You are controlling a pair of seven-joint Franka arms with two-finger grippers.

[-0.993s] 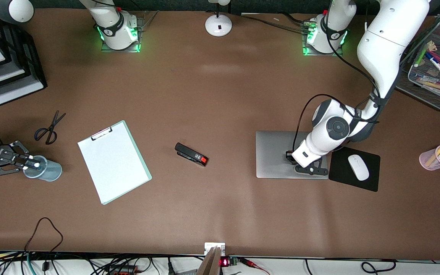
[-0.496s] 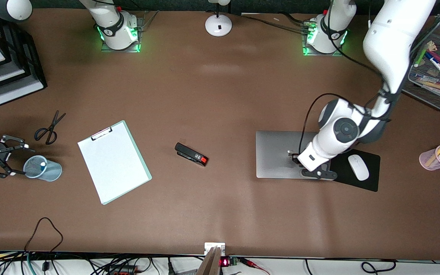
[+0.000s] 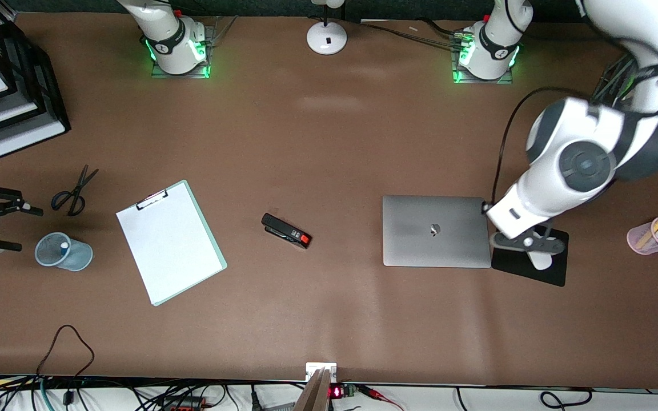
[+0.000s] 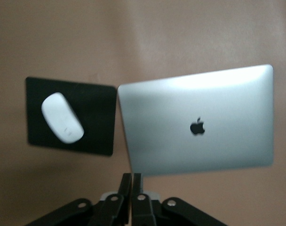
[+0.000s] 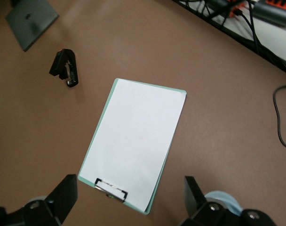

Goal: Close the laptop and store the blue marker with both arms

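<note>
Left gripper [image 3: 526,244] lifted over mouse [image 3: 539,260]

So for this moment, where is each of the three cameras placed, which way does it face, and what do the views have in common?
Front view: high across the brown table, facing both arm bases; shows the left gripper over the black mouse pad and the right gripper, open.
Left wrist view: looks down on the closed silver-grey laptop and white mouse; its own shut fingers show.
Right wrist view: looks down on the white clipboard and black stapler; its spread fingers show.
Shared: laptop, clipboard and stapler also appear in the front view.
</note>
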